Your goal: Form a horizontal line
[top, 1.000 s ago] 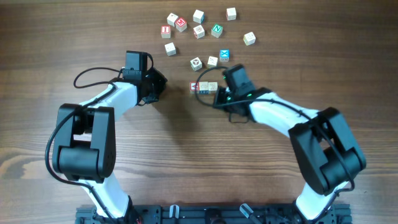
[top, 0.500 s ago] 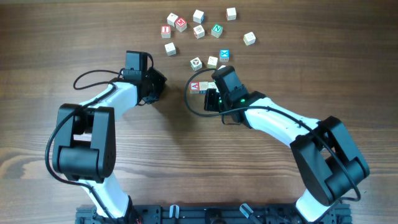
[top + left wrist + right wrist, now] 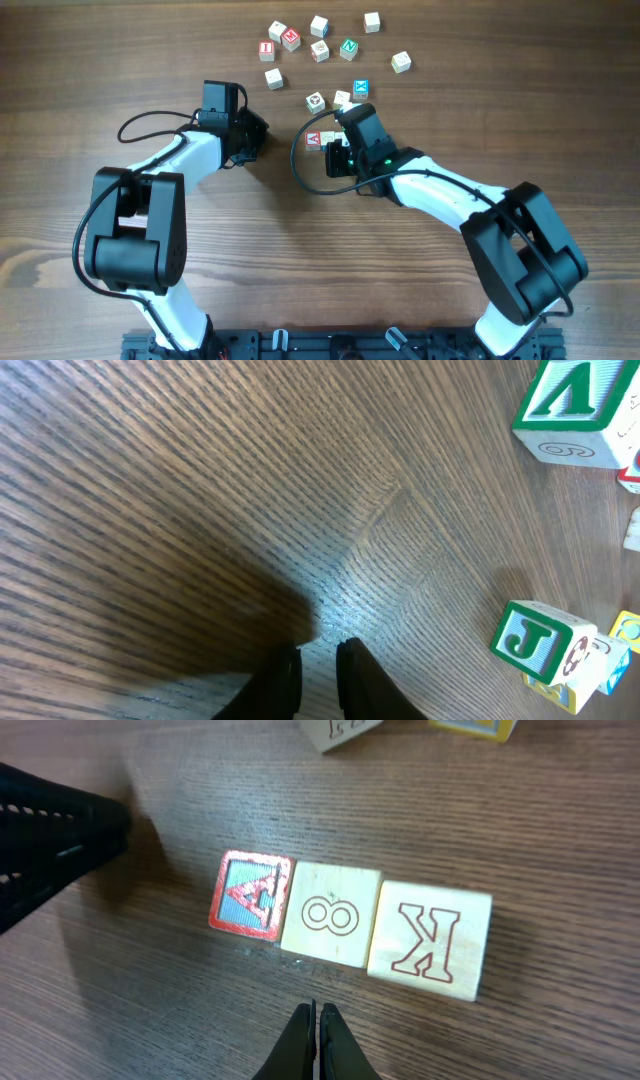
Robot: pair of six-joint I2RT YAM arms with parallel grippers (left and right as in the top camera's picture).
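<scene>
Set on the table (image 3: 560, 850) as a horizontal line (image 3: 340, 920): red-framed A cube (image 3: 250, 893), 8 cube (image 3: 330, 912), K cube (image 3: 430, 940), side touching side. Clenched tight and empty, near the middle cube but apart from it: right fingers (image 3: 303, 1045). Slightly parted, grasping nothing, over bare wood, apart from a green J cube (image 3: 535, 642): left fingers (image 3: 283, 682).

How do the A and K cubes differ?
The A cube has a red frame on a bluish face; the K cube is bare wood with a red outline letter. Seen from the right wrist, the A cube sits leftmost, the K cube rightmost. Both touch the middle cube.
</scene>
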